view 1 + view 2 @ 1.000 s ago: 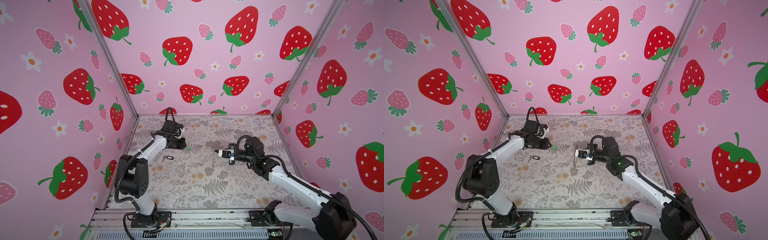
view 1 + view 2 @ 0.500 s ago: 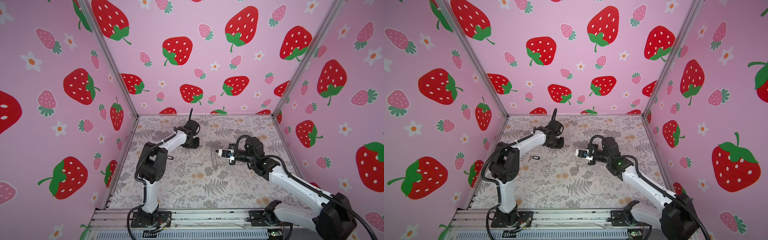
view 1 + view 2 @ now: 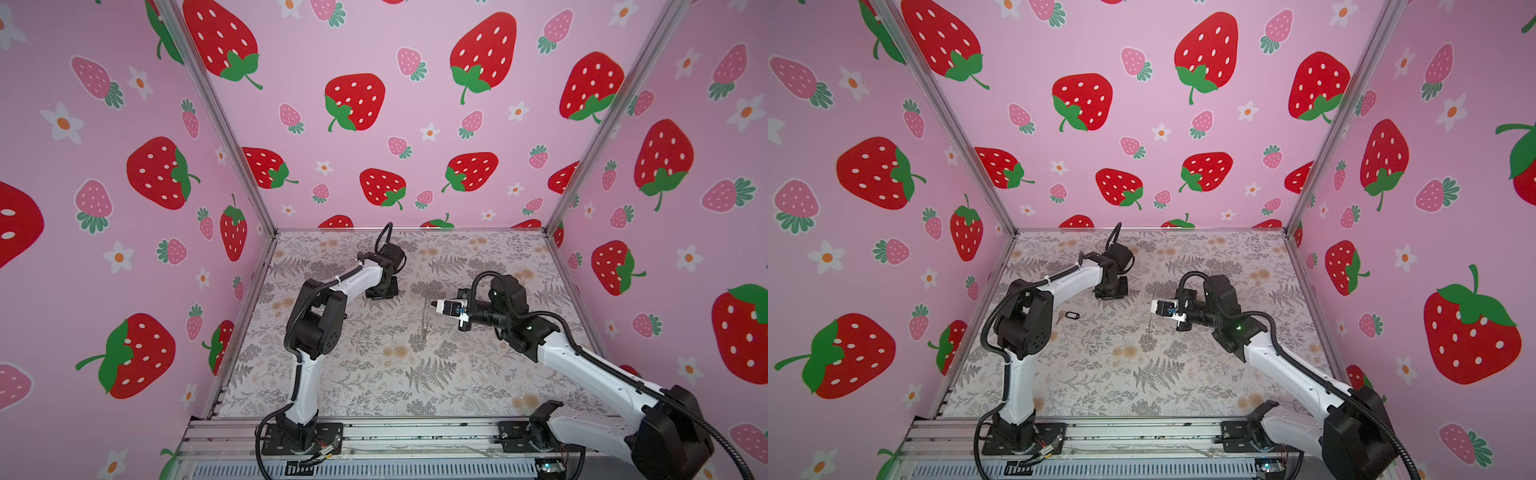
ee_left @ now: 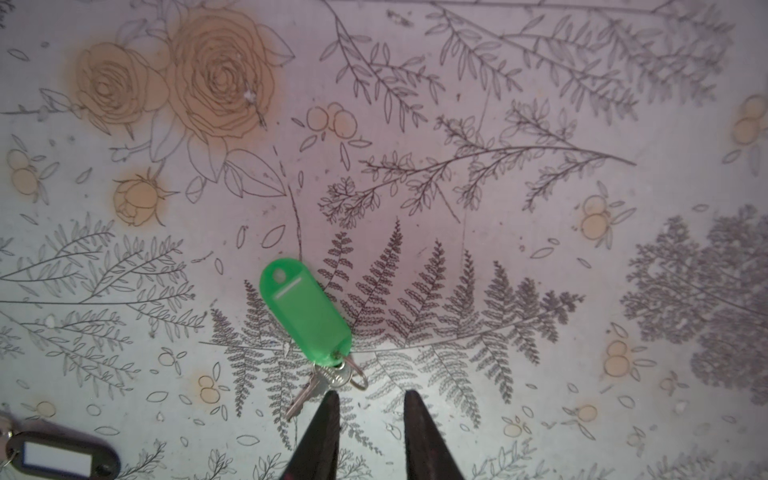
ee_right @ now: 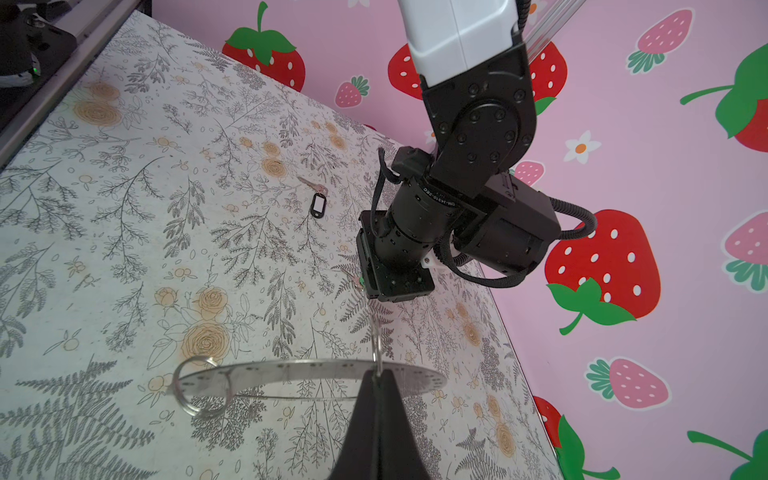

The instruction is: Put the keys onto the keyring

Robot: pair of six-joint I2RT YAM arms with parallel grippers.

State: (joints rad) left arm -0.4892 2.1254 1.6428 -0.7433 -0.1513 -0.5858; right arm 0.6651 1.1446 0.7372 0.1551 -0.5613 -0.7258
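The green-tagged key (image 4: 305,309) lies flat on the floral mat with its small split ring and metal key. My left gripper (image 4: 370,398) points down just short of it, open, with nothing between its fingers (image 4: 328,419); one tip sits beside the metal key. The black-rimmed key (image 3: 1072,315) (image 4: 62,455) (image 5: 318,204) lies apart on the mat, by the left arm's elbow. My right gripper (image 5: 378,376) (image 3: 432,304) is shut on the rim of the keyring (image 5: 291,370) (image 3: 424,316), a flat grey metal ring held above the mat with a wire loop (image 5: 199,386) hanging from it.
The left arm's wrist (image 3: 384,270) stands over the back middle of the mat (image 3: 374,374). Pink strawberry walls (image 3: 374,145) close in the back and both sides. An aluminium rail (image 3: 395,432) runs along the front edge.
The left arm has lowered its gripper beside the green-tagged key. The right gripper has held the keyring still.
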